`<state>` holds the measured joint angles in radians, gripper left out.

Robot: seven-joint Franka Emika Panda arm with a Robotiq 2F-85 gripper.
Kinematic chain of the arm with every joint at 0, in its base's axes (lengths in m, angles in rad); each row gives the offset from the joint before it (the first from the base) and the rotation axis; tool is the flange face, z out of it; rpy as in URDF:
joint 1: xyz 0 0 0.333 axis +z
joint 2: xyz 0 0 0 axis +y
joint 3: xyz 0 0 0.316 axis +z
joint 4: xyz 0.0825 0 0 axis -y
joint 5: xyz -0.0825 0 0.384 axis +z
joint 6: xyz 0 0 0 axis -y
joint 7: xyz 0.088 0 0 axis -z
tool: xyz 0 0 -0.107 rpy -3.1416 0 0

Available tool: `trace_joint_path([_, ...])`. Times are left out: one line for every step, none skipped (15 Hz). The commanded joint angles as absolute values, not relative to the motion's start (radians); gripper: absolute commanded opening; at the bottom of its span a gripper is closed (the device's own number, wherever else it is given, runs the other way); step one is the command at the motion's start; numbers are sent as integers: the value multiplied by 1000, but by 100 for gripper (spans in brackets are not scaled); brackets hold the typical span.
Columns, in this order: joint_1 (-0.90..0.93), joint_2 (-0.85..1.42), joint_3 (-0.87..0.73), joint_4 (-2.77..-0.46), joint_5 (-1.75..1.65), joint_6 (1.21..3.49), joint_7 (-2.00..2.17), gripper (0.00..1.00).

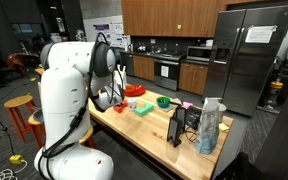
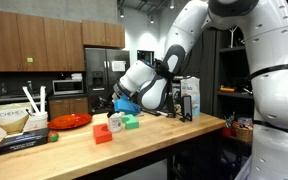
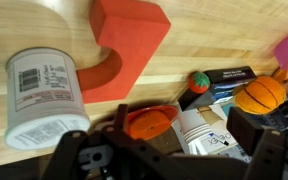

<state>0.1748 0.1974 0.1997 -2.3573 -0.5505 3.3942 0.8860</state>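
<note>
Orange and smooth, part of a large flat plate shows on the pale wooden bench between the dark fingers of the end effector. The jaws stand wide apart, and no pad can be seen pressing on the plate. Just beside the plate, toward the right of the wrist view, is a white box with printed labelling. Past that, an orange ball with dark seams sits next to a flat black box. A little red fruit-shaped piece with a green top sits near the box's end. To the left is a white round can with a barcode label, and beyond it a red-orange block with a curved, hooked outline. In an exterior view the white robot arm bends down so that the end effector hangs low over the bench, near the flat red plate and a small green block. Whether it touches anything cannot be told from there.
</note>
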Motion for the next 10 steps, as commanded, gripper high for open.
trace_joint_path([148, 263, 212, -2292, -568, 3460, 876, 100])
trace_joint_path([154, 279, 200, -2279, -564, 3475, 856, 100])
trace_joint_path([161, 292, 189, -2266, -561, 3479, 835, 100])
trace_joint_path([171, 307, 178, -2249, -558, 3464, 811, 100])
trace_joint_path([179, 322, 168, -2235, -550, 3454, 795, 100])
trace_joint_path([192, 337, 150, -2220, -538, 3443, 780, 100])
trace_joint_path([155, 349, 202, -2221, -392, 3432, 617, 100])
trace_joint_path([257, 360, 69, -2195, -461, 3443, 674, 100])
trace_joint_path([307, 369, 10, -2187, -405, 3447, 591, 100])
trace_joint_path([372, 380, -68, -2173, -375, 3450, 546, 100])
